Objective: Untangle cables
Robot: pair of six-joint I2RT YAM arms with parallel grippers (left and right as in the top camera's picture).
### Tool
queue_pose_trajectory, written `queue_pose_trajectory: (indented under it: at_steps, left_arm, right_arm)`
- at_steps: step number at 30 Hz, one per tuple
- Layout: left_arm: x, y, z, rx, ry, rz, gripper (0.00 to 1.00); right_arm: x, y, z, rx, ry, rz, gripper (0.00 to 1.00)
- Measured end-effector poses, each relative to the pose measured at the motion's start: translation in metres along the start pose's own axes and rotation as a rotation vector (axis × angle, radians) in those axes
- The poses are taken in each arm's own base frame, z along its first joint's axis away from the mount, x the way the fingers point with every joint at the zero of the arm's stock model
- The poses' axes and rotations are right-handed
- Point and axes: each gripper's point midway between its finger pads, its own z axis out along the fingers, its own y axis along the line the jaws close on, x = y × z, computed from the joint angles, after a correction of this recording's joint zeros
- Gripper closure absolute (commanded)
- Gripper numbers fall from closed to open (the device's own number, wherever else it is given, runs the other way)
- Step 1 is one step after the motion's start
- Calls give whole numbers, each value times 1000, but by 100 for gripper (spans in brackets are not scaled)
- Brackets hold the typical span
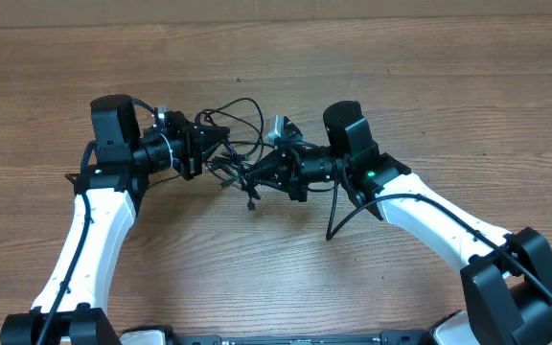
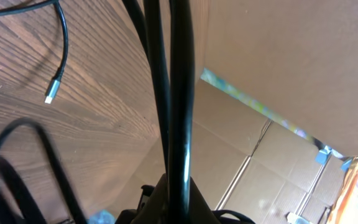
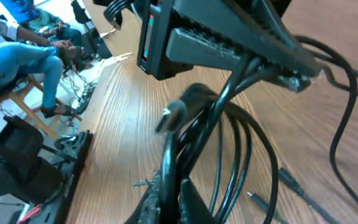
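The cables [image 1: 241,144] are a tangle of thin black wires held up above the wooden table between my two grippers. My left gripper [image 1: 211,142] is shut on strands at the bundle's left side; in the left wrist view black strands [image 2: 178,93] run up from its fingers [image 2: 180,202], and a loose end with a silver plug [image 2: 53,91] hangs above the wood. My right gripper [image 1: 255,174] is shut on strands at the bundle's right side; in the right wrist view several loops [image 3: 229,143] rise from its fingers [image 3: 169,196] toward the left gripper [image 3: 229,37].
A thicker black arm cable [image 1: 338,211] hangs in a loop beside the right arm. Plug ends [image 3: 291,180] hang above the wood at right. Cardboard boxes [image 2: 272,174] stand past the table's far edge. People sit beyond the table [image 3: 23,56].
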Motion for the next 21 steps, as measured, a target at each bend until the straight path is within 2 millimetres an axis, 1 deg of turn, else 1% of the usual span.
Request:
queue_pose_trajectory:
  at_steps: [6,10,13,17,19,21]
  left_arm:
    - [0,0,0,0,0,0,96]
    - [-3,0,0,-2,-15,4,96]
    - [-6,2,0,-10,-37,14,96]
    - [-10,18,-1,-68,-66,-5,96]
    - [-11,32,-2,-120,-82,-21,96]
    - [-12,46,-5,-174,-98,-36,96]
  right_arm:
    - [4,-3,0,17,12,37,96]
    - [5,-12,0,76,19,102,96]
    - [8,-24,-1,147,24,168,96]
    - [17,-46,-8,277,37,273,96]
    - [19,-57,-14,341,32,310,96]
    - [22,-72,-24,414,24,352,96]
